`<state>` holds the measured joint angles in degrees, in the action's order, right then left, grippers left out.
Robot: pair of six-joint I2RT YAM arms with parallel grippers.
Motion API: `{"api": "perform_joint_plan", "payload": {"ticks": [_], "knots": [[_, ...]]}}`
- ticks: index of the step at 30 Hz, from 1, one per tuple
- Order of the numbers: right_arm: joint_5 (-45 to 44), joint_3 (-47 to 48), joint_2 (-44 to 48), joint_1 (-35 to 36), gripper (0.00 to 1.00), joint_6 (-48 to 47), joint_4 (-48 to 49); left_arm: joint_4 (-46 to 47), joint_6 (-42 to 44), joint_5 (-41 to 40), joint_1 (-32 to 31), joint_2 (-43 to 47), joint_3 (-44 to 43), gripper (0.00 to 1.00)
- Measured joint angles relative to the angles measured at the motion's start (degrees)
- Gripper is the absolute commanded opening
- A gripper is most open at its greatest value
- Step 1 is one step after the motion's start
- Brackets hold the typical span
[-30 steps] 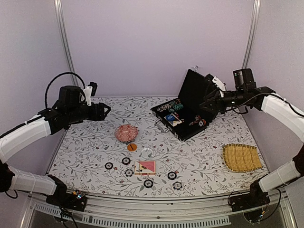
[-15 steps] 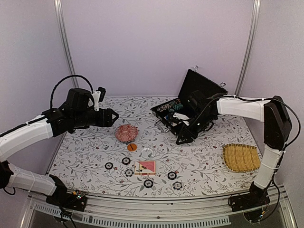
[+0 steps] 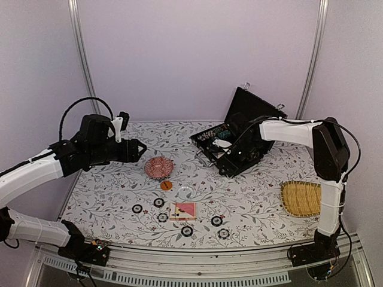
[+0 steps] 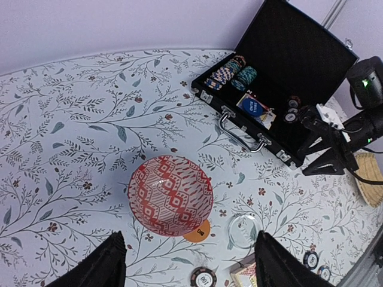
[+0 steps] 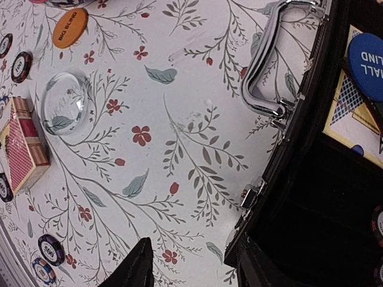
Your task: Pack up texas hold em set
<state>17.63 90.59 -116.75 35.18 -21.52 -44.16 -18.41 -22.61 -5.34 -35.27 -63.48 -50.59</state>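
The black briefcase (image 3: 245, 134) lies open at the back right, with chip stacks and a blue disc inside; its silver handle (image 5: 268, 67) faces the table. Several black-and-white poker chips (image 3: 187, 231) lie near the front edge. The orange disc (image 3: 166, 185) lies beside the pink dome, and the red-pink card deck (image 3: 183, 210) lies in front of it. My left gripper (image 3: 137, 149) is open and empty, hovering left of the dome. My right gripper (image 3: 230, 162) is open and empty, low at the case's front wall (image 5: 281, 197), one finger over the table and one over the case.
A pink patterned dome (image 3: 158, 167) stands mid-table, also in the left wrist view (image 4: 170, 194). A clear glass disc (image 3: 185, 191) lies next to the orange disc. A yellow woven tray (image 3: 305, 198) sits at the right. The case lid stands upright at the back.
My right arm has swung down from above the case to its front edge. My left gripper has shifted slightly right toward the dome.
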Motion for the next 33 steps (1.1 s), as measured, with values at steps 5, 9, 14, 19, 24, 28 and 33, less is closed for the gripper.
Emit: {"api": "perform_joint_plan", "payload": {"ticks": [5, 9, 14, 19, 24, 28, 33], "knots": [[-3.2, 1.1, -2.1, -0.2, 0.48, 1.3, 0.2, 0.0, 0.0, -0.1, 0.0, 0.1, 0.4, 0.74], [-4.2, 2.3, -3.7, -0.6, 0.47, 2.1, 0.4, 0.0, 0.0, -0.1, 0.0, 0.1, 1.0, 0.75], [-5.1, 5.9, -6.3, -1.1, 0.47, 2.5, 0.5, 0.1, 0.0, -0.1, -0.1, 0.1, 1.5, 0.75], [-5.4, 8.9, -9.1, -1.2, 0.41, 2.5, 0.9, 0.1, -0.1, -0.1, -0.1, 0.1, 1.5, 0.75], [-5.0, 10.3, -11.6, -1.2, 0.31, 2.5, 0.9, 0.1, -0.1, -0.1, -0.1, 0.1, 1.5, 0.75], [-4.0, 10.3, -11.6, -1.2, 0.25, 2.2, 1.0, 0.1, -0.5, 0.2, -0.1, 0.1, 1.5, 0.75], [-2.1, 8.0, -10.5, -1.7, 0.2, 1.1, 2.7, 0.3, -1.2, 0.7, -0.2, 0.1, 1.5, 0.75]]}}
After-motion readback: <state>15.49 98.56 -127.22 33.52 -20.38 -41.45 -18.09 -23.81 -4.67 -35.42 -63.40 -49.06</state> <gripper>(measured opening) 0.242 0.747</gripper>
